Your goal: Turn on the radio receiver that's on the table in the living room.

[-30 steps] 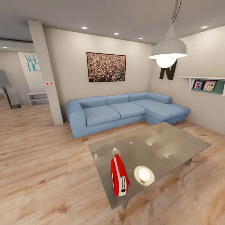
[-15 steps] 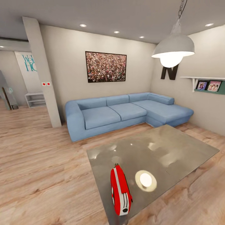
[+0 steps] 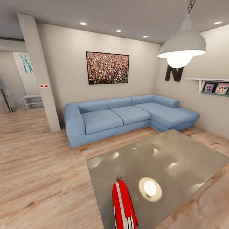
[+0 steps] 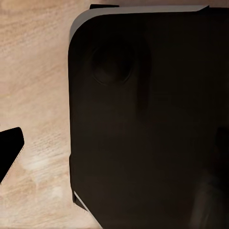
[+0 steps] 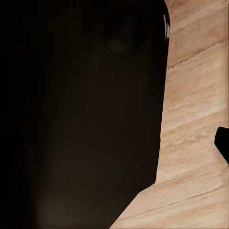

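Both wrist views look down past a dark robot body panel (image 4: 143, 124) at the wood plank floor (image 5: 195, 95), so whether either gripper's jaws are open or closed cannot be told. The red radio receiver (image 3: 123, 208) with its white stripe stands upright at six o'clock in the head view, on the glossy grey coffee table (image 3: 178, 156) near its closest corner, with a blue sectional sofa (image 3: 127, 114) beyond at twelve o'clock.

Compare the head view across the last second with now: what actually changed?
The camera advanced toward the table, so the whole picture shifted: the radio receiver now sits lower and larger, cut off at the frame's bottom edge, and the sofa looks nearer. The radio stayed near the table's near edge; nothing was grasped.
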